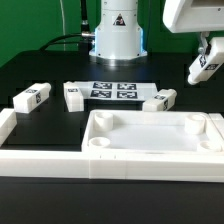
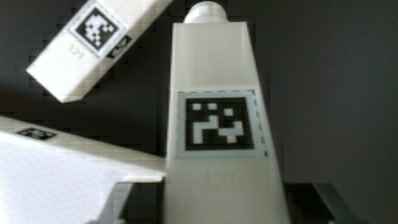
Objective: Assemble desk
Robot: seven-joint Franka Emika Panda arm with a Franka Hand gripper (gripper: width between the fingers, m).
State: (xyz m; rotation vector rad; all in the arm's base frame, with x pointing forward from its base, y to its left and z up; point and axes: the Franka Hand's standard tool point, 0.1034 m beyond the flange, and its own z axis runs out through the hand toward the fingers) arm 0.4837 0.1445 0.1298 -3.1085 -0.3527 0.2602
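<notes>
My gripper is at the exterior view's upper right, raised above the table and shut on a white square-section leg that hangs tilted from it. In the wrist view the held leg fills the middle, tag facing the camera, with a dark finger on each side of it. The white rimmed tabletop lies at the front, sockets up. Three loose legs lie behind it: one at the left, one beside it, one at the right. That last one seems to be the other leg in the wrist view.
The marker board lies flat behind the tabletop, in front of the robot base. The low white barrier wall runs along the front and up the left side. A tagged white corner, apparently the tabletop, shows in the wrist view.
</notes>
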